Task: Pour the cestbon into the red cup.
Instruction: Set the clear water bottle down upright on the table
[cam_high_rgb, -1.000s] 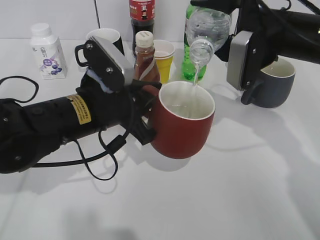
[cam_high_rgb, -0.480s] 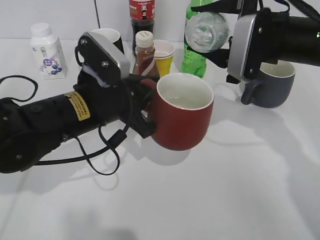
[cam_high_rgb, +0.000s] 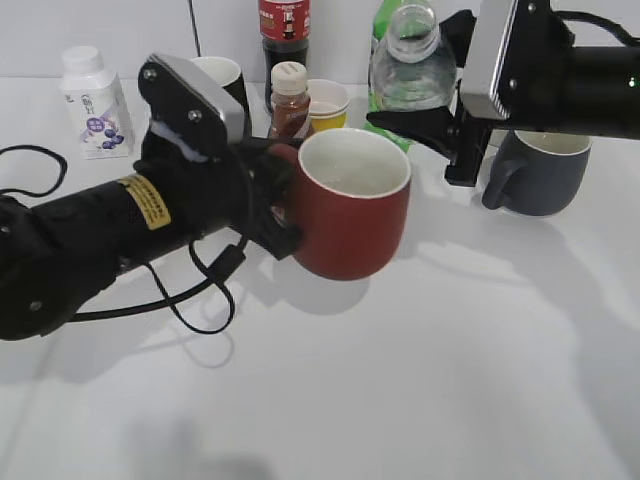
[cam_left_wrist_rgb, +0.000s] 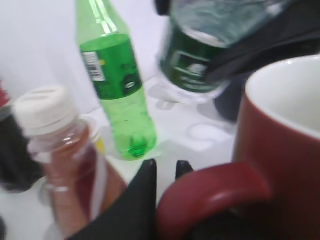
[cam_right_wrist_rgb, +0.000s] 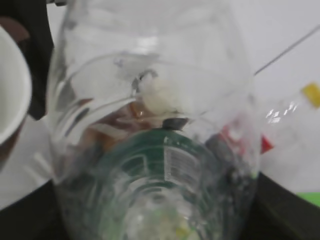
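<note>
From my station, at the 10 o'clock corner of the white table (cam_high_rgb: 420, 380) I see a small white bottle (cam_high_rgb: 92, 101) with a purple label, standing apart from the rest. My left gripper (cam_high_rgb: 284, 205) is closed narrowly on the loop handle of the red cup (cam_high_rgb: 351, 204), holding it clear of the table, mouth up; the left wrist view shows the dark fingers (cam_left_wrist_rgb: 148, 176) clamped at the handle (cam_left_wrist_rgb: 212, 192). Behind the cup, toward 12 o'clock, stand a black mug (cam_high_rgb: 218, 78), a brown bottle with a cream cap (cam_high_rgb: 289, 102), a dark cola bottle (cam_high_rgb: 284, 28) and a yellow paper cup (cam_high_rgb: 328, 104). At 1 o'clock from the cup, my right gripper (cam_high_rgb: 432, 95) holds the cestbon (cam_high_rgb: 411, 62) between wide-set jaws, neck upward and uncapped, above and apart from the cup rim. Through the right wrist view the bottle wall fills the frame; I cannot tell how much water is inside. The green soda bottle (cam_left_wrist_rgb: 114, 80) stands just behind it. A dark grey mug (cam_high_rgb: 540, 172) sits at 3 o'clock.
</note>
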